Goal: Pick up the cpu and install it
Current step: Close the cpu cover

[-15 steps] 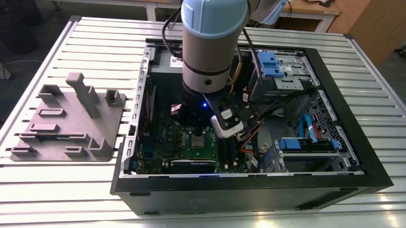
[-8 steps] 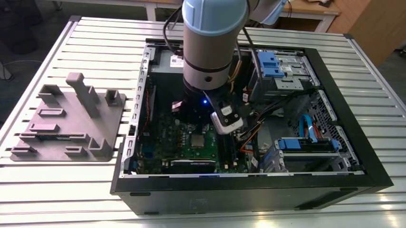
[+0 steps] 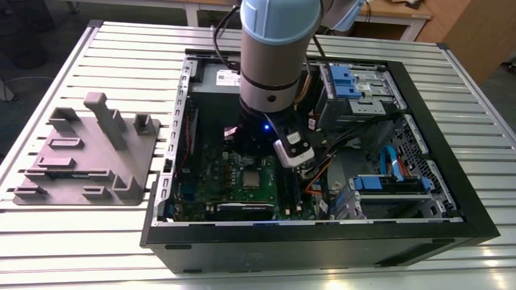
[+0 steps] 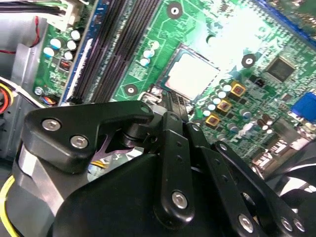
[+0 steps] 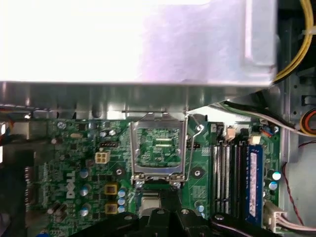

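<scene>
The cpu (image 4: 195, 75) lies flat in its socket on the green motherboard (image 4: 197, 19). The tool (image 4: 174, 102) hangs just beside one edge of it. It is clenched shut.

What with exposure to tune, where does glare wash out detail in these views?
In the first wrist view, the metal panel is blown out to white; in the second wrist view, glare bleaches the cpu and the motherboard beside it; in the exterior view, light is even, with faint reflections on the table.
</scene>
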{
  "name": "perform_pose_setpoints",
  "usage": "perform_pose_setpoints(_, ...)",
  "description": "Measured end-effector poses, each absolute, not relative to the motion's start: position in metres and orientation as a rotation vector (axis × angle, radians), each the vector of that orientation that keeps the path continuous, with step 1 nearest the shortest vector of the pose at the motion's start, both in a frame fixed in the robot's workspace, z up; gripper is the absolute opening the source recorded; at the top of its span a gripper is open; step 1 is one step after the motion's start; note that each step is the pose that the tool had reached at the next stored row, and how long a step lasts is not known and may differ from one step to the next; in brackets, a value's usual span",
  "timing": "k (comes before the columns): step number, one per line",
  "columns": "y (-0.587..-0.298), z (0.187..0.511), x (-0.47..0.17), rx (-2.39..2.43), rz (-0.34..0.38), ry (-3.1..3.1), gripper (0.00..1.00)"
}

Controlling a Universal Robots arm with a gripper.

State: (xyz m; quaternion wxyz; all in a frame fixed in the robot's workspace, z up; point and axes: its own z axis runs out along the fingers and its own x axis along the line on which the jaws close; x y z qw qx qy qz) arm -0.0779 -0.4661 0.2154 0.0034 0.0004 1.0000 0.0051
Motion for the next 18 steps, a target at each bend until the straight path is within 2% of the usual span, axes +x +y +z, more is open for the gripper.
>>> perform_pose_setpoints(18, -0.448, 0.210, -0.052, 0.001, 0.016, 3.135, 0.10)
